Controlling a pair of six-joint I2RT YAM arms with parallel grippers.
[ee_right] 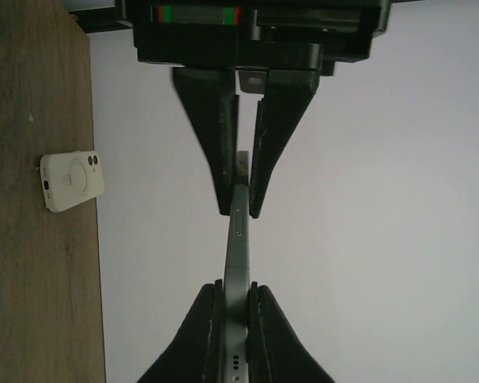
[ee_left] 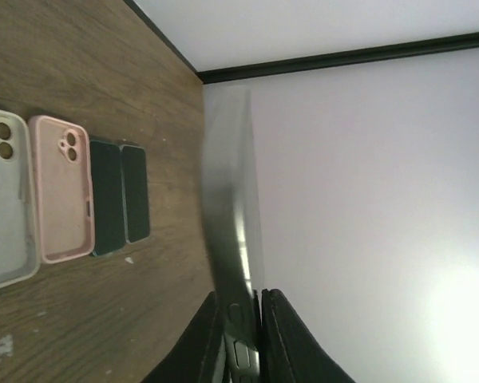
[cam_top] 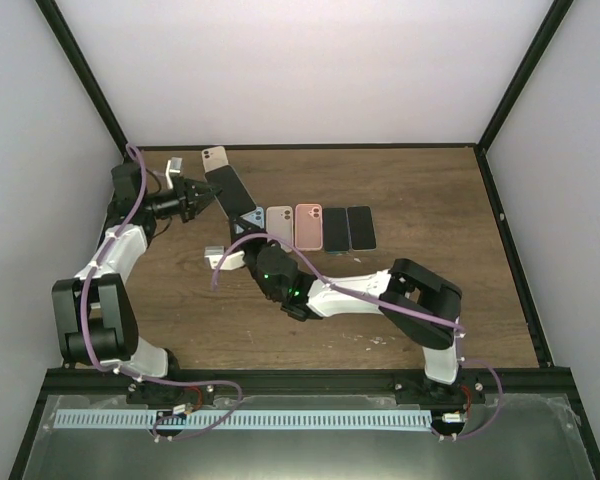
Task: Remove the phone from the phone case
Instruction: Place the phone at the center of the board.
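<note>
Above the far-left part of the surface (cam_top: 430, 300), the phone (cam_top: 228, 185) is held clear of the wood by both hands. The left hand (cam_top: 206, 197) approaches from the left and is closed across the phone's thickness near mid-length. The right hand (ee_right: 233, 315) is closed across the thickness at the near end. The right wrist view shows both pairs of fingers pinching the thin slab edge-on. The long axis runs from far-left to near-right, in line with the right hand's fingers, so separation is judged to require a pull along that axis. The far end appears dark; whether the phone case is still seated cannot be determined.
</note>
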